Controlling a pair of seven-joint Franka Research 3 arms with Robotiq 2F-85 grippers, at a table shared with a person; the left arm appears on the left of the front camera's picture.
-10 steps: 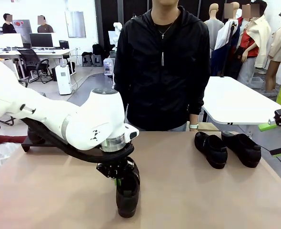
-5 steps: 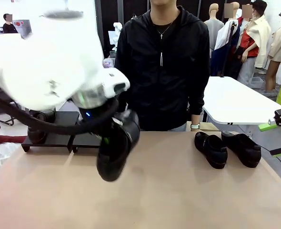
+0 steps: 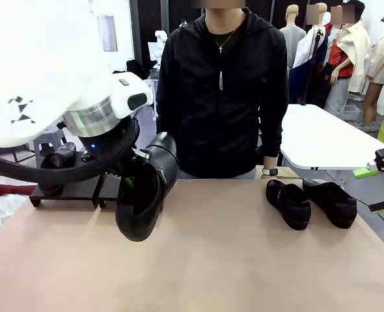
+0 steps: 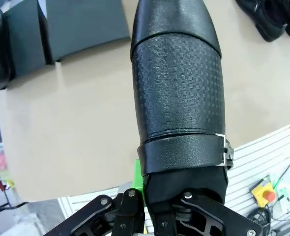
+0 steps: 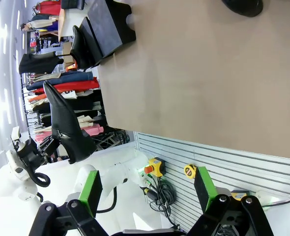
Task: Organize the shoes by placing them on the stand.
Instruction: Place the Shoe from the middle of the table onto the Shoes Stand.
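A second ago the shoe (image 3: 140,198) stood near my side of the table (image 3: 244,260). Now the left jaws, clenched on the rim of its opening, have lifted it and swung it back and left. It hangs tilted, heel down, clear of the table and just in front of the stand (image 3: 75,188). So I judge the carry is nearly done and the set-down is next.

One shoe (image 3: 58,156) already sits at the stand's left end, and the nearer platform (image 4: 83,24) looks bare in the left wrist view. The stand is close to the table's far edge, with the person (image 3: 221,97) behind the table to its right. The other pair (image 3: 309,203) lies well apart to the right. The right jaws are released and empty at the right edge.
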